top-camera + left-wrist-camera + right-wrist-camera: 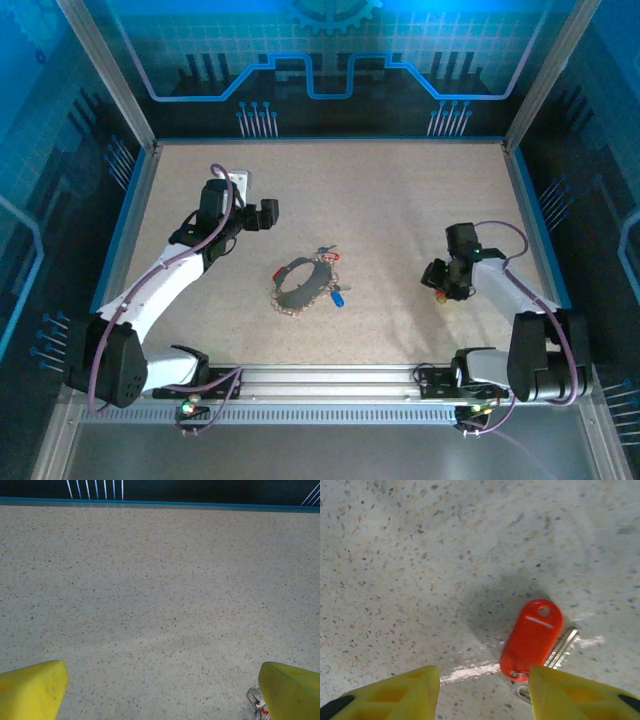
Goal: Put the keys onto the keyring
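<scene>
Pickup step: right gripper [485,680], fingers half-spread and pinching nothing, hovers over a red-tagged key [532,637] on the table [400,200] — the keyring [300,285] lies mid-table, well apart. Left gripper [162,680] is spread wide. Next — a square pinch, then lift.

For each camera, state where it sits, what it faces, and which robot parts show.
Top: above and behind, looking down at the table; both arms, keyring.
Left wrist: on the left gripper, facing across the table; yellow fingers.
Right wrist: on the right gripper, facing down at a red-tagged key; yellow fingers.
Top and right wrist share that key.
</scene>
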`<state>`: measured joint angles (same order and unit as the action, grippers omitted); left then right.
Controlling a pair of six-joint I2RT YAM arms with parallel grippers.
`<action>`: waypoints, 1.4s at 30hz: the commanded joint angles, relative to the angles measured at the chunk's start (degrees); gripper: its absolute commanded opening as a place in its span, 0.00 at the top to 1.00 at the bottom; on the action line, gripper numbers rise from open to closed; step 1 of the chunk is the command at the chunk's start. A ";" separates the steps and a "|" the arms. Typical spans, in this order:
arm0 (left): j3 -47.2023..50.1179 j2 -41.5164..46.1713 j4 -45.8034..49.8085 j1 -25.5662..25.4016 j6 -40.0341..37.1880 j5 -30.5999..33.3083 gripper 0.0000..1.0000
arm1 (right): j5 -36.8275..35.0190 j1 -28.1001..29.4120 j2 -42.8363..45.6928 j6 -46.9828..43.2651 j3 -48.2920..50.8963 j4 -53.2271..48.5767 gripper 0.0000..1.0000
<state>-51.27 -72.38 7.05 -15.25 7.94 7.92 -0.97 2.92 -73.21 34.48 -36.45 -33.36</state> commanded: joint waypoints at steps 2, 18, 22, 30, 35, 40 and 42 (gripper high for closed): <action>0.35 2.08 -0.50 -0.99 -2.23 1.54 0.01 | -0.08 -0.58 -2.25 -1.32 1.86 2.33 0.44; 1.30 2.96 -1.68 -1.98 -3.79 3.02 0.01 | -0.75 10.93 1.77 8.89 0.96 -1.22 0.40; 1.15 2.29 -1.43 -2.31 -3.98 2.91 0.01 | 0.58 17.42 -0.57 13.88 0.69 1.56 0.39; 0.96 1.15 -1.41 -2.93 -3.84 2.46 0.01 | -10.08 12.38 3.01 10.67 -4.48 -6.67 0.12; 0.94 0.31 -1.22 -3.17 -3.65 2.53 0.01 | -3.99 0.42 3.79 6.88 -0.94 -3.27 0.10; 1.28 0.09 -1.77 -3.21 -3.50 2.65 0.01 | 4.95 -1.84 -0.25 4.49 1.18 0.31 0.10; 0.82 -0.05 -1.27 -3.38 -3.41 2.21 0.01 | 8.04 -0.16 -1.47 5.19 2.21 3.01 0.10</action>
<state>-50.41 -71.64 7.01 -18.02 5.39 10.26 -0.12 1.78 -73.12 40.88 -35.66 -33.47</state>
